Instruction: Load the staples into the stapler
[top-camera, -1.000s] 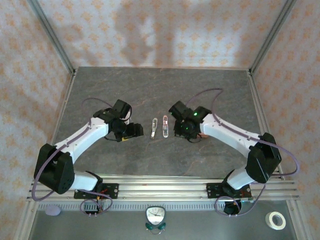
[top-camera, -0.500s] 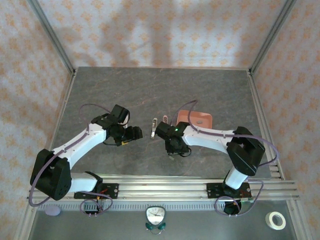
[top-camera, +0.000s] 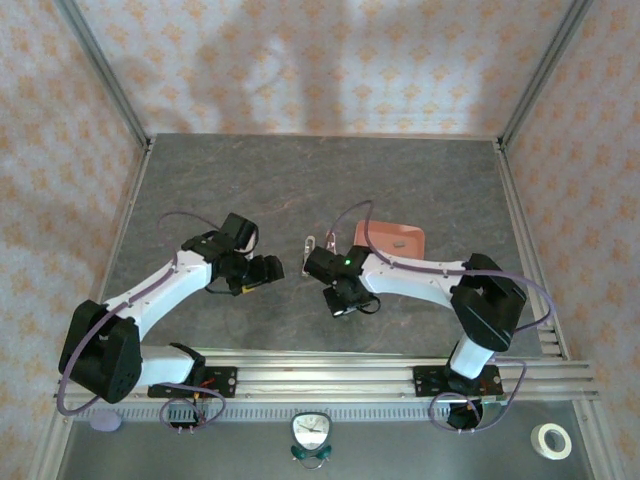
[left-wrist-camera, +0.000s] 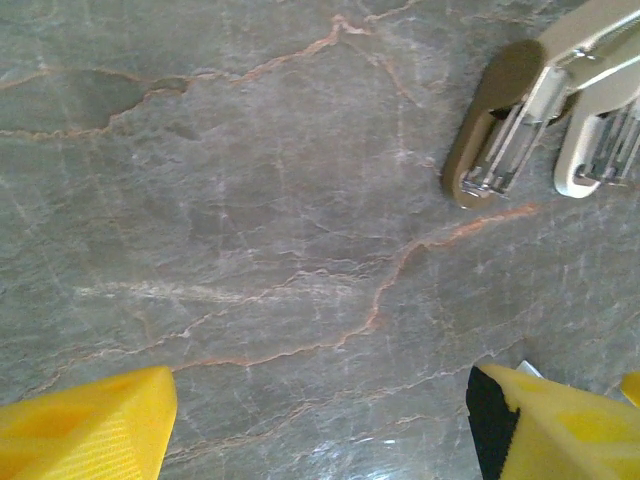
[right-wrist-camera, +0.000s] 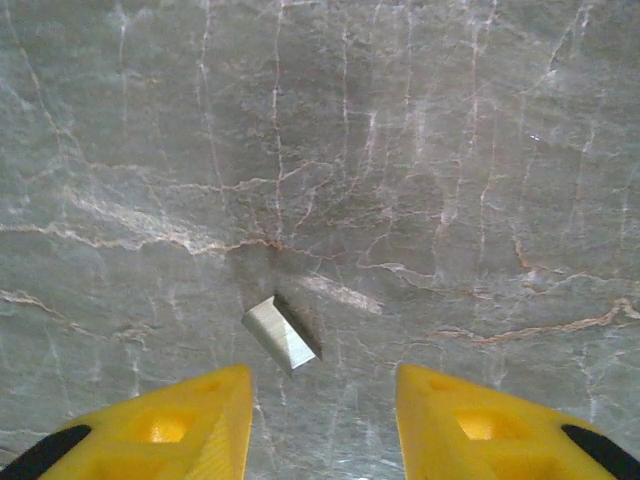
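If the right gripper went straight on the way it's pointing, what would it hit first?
Most likely the small staple strip just ahead of the right gripper, then the marble table right behind it. Depth is hard to judge here.

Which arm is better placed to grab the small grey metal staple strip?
Right. The small grey metal staple strip lies just ahead of the right gripper's open yellow fingers; the left gripper hovers open near the beige stapler.

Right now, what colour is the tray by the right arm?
The tray is salmon pink; top view clearest.
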